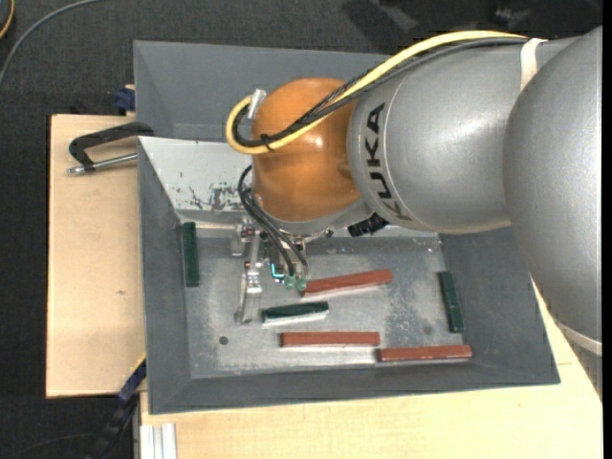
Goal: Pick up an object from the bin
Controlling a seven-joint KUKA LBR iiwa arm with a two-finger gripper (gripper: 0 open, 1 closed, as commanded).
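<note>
Where the arm hangs into the grey bin (212, 347), its jaws seem apart, just beside a short dark-green bar (296, 309).

The arm (449, 132) reaches from the right, claw (274, 272) lowered, pointing down.

Grey bin (159, 285) holds reddish-brown bars (330, 338) and dark green bars (190, 253)

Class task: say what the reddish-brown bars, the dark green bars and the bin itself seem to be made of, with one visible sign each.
Reddish-brown bars: probably painted wood or plastic; flat, matte, evenly coloured, straight-edged. Dark green bars: likely the same, matte, no glint. Bin: grey metal, dull finish, scratched and speckled on its back wall.
</note>
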